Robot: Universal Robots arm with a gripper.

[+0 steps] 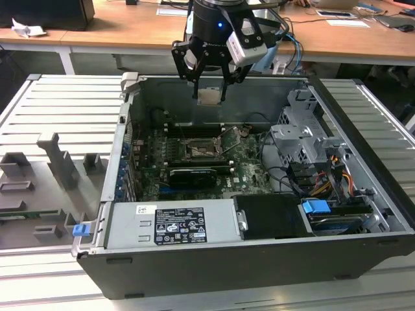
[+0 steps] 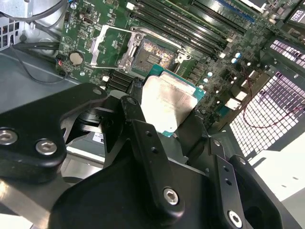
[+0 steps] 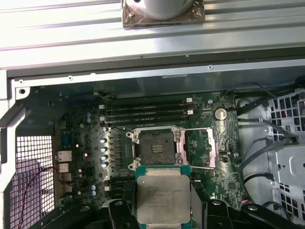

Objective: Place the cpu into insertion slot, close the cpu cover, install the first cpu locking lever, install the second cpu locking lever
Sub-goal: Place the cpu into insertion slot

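Fingers (image 1: 196, 88) clamp the cpu (image 3: 163, 198) by its edges; it should descend level, squared to the insertion slot (image 3: 156, 149).

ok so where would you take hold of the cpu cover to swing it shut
By its free edge, opposite the hinge. The cpu cover stands open beside the insertion slot, a thin frame with a cut-out centre, so probably pinch that outer bar, coming from the side away from the slot. The gripper is shut on the cpu.
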